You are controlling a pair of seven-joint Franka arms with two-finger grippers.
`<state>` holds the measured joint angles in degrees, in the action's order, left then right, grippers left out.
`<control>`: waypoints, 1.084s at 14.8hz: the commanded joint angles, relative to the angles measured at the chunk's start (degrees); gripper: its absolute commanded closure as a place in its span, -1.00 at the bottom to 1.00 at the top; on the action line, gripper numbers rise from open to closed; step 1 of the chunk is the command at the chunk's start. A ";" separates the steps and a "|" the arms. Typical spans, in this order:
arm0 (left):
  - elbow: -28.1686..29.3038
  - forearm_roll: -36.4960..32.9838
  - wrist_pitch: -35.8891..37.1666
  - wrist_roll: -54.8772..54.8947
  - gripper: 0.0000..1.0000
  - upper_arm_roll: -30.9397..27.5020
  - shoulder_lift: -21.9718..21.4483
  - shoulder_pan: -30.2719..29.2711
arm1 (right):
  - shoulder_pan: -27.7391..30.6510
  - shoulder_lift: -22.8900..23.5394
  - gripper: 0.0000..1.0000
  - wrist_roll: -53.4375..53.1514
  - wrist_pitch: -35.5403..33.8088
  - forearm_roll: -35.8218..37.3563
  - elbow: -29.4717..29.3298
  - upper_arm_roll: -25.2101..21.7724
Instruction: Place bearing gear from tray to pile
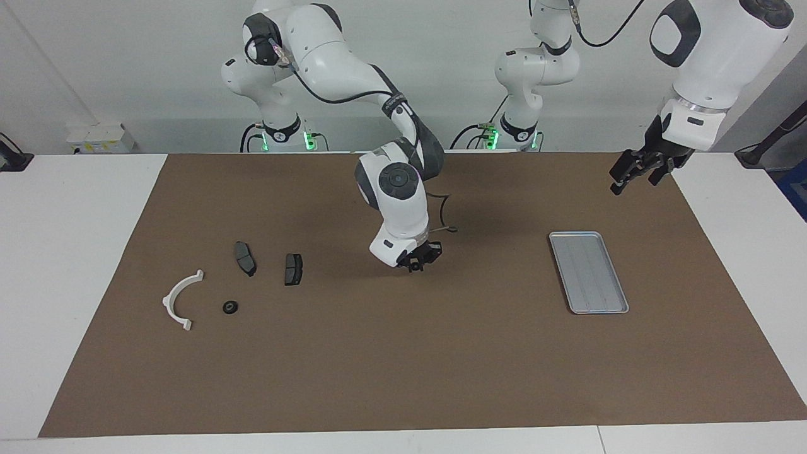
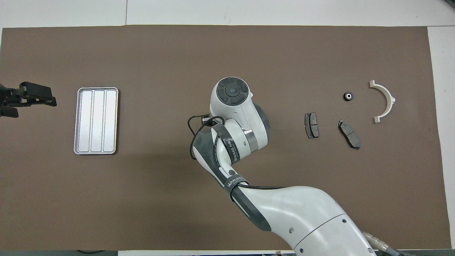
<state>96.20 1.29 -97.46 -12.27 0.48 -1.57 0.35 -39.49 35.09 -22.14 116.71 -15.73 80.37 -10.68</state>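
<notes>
Gear [image 1: 230, 307]: a small dark round part with a pale centre; it lies flat on the brown mat [image 1: 403, 378] among the pile at the right arm's end of the table. Being round, it shows no long axis; its hole faces up in the overhead view [image 2: 348, 96]. It is not on the tray.

Pile: the white half-ring bracket [image 1: 179, 300] lies just beside the gear, toward the table's end, its open side turned toward the gear. Two dark brake pads [image 1: 245, 258] [image 1: 293, 269] lie nearer to the robots than the gear, apart from each other and from it.

Tray [image 1: 588, 272]: a flat silver rectangle with a raised rim and three lengthwise ridges, at the left arm's end of the table, well apart from the pile. Its long axis runs from the robots toward the table's front edge, slightly slanted in the facing view. Nothing shows in it.

Right gripper [image 1: 417, 262]: it hangs low over the bare mat in the middle of the table, between the tray and the pile, with its fingers partly closed, most likely on something small. Nothing can be seen between them. In the overhead view the arm's wrist hides it.

Left gripper [image 1: 623, 178]: it hangs in the air over the mat's edge at the left arm's end, past the tray, jaws spread wide and holding nothing; this arm waits.
</notes>
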 commanded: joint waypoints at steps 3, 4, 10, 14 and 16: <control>1.01 -0.15 -0.18 0.93 -1.00 0.22 -0.80 -0.52 | 3.97 -6.60 1.00 -0.10 -2.10 -0.89 -1.01 0.22; 1.01 -0.15 -0.18 0.93 -1.00 0.22 -0.80 -0.52 | 5.81 -8.09 1.00 0.34 -2.27 -0.54 -1.10 0.57; 1.01 -0.15 -0.27 0.93 -1.00 0.22 -0.80 -0.52 | 16.71 -14.86 1.00 9.99 -11.83 3.58 -3.64 1.63; 1.01 -0.15 -0.18 0.93 -1.00 0.22 -0.80 -0.52 | 25.05 -18.91 1.00 20.18 -18.69 6.05 -3.65 2.59; 1.01 -0.15 -0.27 0.93 -1.00 0.22 -0.80 -0.52 | 28.83 -20.23 1.00 23.01 -20.37 7.37 -2.95 3.91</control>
<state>96.20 1.29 -97.46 -12.27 0.48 -1.57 0.35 -14.40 16.38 -1.97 97.89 -9.95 76.44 -9.33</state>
